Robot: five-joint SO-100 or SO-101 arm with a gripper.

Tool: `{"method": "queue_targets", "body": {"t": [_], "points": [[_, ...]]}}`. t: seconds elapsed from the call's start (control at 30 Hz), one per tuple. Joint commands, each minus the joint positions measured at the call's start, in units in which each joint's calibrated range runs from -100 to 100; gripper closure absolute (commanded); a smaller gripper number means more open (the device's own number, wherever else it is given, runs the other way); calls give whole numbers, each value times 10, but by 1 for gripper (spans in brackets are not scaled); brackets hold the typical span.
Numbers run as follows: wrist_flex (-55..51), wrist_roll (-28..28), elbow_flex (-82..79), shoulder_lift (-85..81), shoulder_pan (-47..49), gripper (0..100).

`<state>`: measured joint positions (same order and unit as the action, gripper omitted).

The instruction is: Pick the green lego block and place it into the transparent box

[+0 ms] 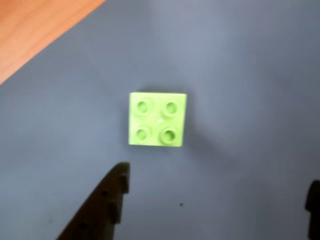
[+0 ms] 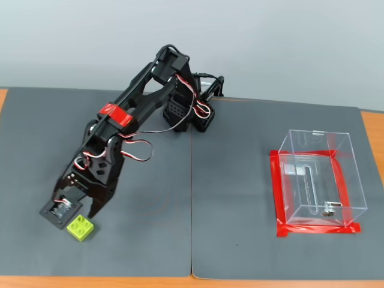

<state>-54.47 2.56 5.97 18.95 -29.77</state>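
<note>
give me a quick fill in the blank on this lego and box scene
1. The green lego block has ____ studs on top.
2. The tape around the transparent box base is ____.
3. The claw hangs over the block with its jaws ____.
4. The box holds no ____ yet.

Missing words: four; red; open; block

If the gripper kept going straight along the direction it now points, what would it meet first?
Probably the green lego block: in the wrist view it lies ahead of the open gripper, nearer the left finger. It rests on the grey mat, which lies just beyond.
</note>
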Motion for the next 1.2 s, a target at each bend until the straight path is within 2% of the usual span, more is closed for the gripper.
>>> {"method": "queue_targets", "body": {"t": [0.0, 0.47, 0.7, 1.17], "points": [[21, 4, 31, 0, -11, 61], [55, 14, 31, 17, -10, 61], [109, 14, 24, 19, 4, 61], [113, 14, 30, 64, 27, 61]]}}
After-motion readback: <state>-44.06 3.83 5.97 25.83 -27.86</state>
